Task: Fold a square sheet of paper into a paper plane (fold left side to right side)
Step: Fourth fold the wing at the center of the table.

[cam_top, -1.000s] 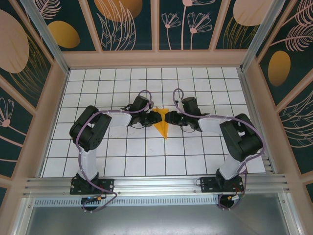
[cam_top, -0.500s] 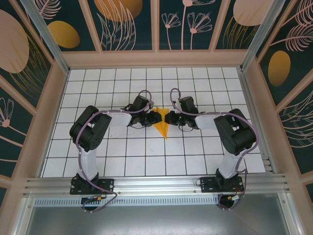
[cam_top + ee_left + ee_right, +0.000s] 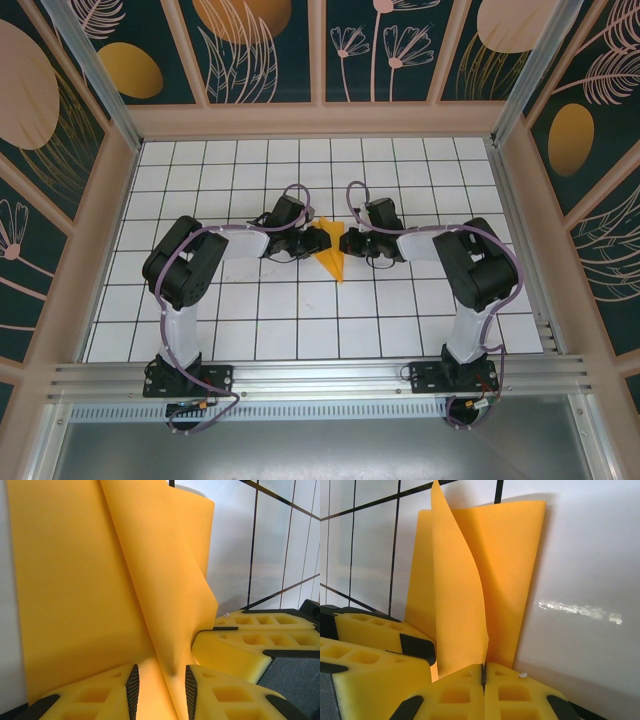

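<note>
Near the middle of the bench, the right claw pinches a raised flap of the paper plane, probably to hold it steady, while the left claw stands slightly open around the crease.

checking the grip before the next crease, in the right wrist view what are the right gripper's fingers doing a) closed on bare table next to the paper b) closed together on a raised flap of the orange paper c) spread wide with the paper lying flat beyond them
b: the right gripper's fingers meet, with a raised flap of the orange paper running down into the seam between them.
</note>
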Robot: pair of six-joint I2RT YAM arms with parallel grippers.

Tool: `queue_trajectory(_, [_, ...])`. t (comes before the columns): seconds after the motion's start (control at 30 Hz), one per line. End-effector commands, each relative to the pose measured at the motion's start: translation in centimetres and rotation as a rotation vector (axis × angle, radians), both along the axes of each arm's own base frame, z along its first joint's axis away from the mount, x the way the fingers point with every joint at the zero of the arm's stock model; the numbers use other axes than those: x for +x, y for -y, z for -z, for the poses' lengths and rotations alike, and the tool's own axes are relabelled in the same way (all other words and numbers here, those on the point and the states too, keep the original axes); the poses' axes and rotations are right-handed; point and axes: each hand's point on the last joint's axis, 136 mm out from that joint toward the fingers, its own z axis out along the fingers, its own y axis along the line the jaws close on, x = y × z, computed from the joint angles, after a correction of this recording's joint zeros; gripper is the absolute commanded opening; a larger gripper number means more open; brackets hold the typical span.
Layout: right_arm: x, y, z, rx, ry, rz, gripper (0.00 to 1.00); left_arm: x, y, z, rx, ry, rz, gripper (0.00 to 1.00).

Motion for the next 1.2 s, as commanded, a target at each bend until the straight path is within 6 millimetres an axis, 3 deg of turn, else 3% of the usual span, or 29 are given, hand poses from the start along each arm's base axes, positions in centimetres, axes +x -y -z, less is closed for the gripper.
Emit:
queue_trajectory(0.0, [0.5, 0.4, 0.7, -0.032, -0.006, 0.003, 0.06, -0.9, -1.4, 2.7, 0.095, -0.037, -0.006, 0.34])
queue_trajectory(0.33, [-0.8, 1.3, 2.4, -0.074, -0.066, 0.028, 0.07, -0.6, -1.2, 1.7, 0.083, -0.018, -0.009, 0.34])
queue_trajectory(0.7, [-1.1, 1.3, 0.1, -0.038, -0.022, 0.034, 0.07, -0.7, -1.3, 2.5, 0.091, -0.033, -0.010, 0.34])
queue_trajectory(1.17, [-0.4, 0.3, 0.4, -0.033, -0.017, 0.017, 0.08, -0.7, -1.2, 2.3, 0.090, -0.031, -0.009, 0.35])
